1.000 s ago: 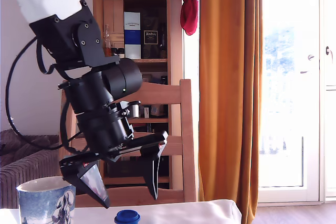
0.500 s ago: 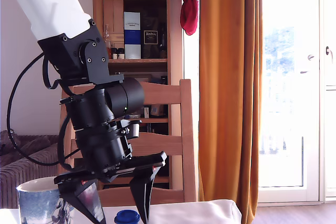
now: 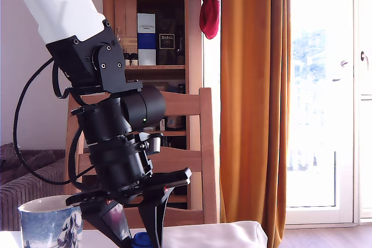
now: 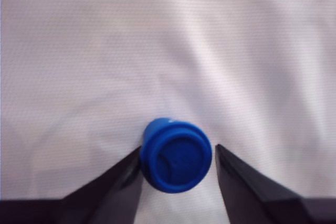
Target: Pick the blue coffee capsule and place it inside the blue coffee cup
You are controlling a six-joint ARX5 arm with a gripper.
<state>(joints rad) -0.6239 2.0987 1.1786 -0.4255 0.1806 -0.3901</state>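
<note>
Your arm (image 3: 64, 10) slants down from the upper left of the exterior view, its white link giving way to black wrist parts, and ends in the gripper (image 3: 138, 237) at the bottom edge of that view. The gripper is low over the cloth (image 3: 215, 233), a pale fabric spread over the table. In the wrist view you see the capsule (image 4: 176, 155) lying on the cloth (image 4: 168, 51) between the two dark fingers (image 4: 113, 187). One finger appears to touch the capsule's side; a sliver of cloth shows between the capsule and the other finger. The jaws are narrow but not closed on the capsule, so nothing is gripped.

In the exterior view only a small blue part of the capsule (image 3: 141, 238) shows between the finger tips, near the bottom edge. The cup (image 3: 49, 225) stands on the table at the exterior view's left, near the gripper but apart from it. You see its pale rim and its blue and white picture; its lower part is cut off by the frame.

Behind the arm stand a wooden chair (image 3: 197, 143) and a bookshelf (image 3: 154, 21). An orange curtain (image 3: 253, 97) hangs at the exterior view's right of them, beside a bright glazed door (image 3: 325, 85).
</note>
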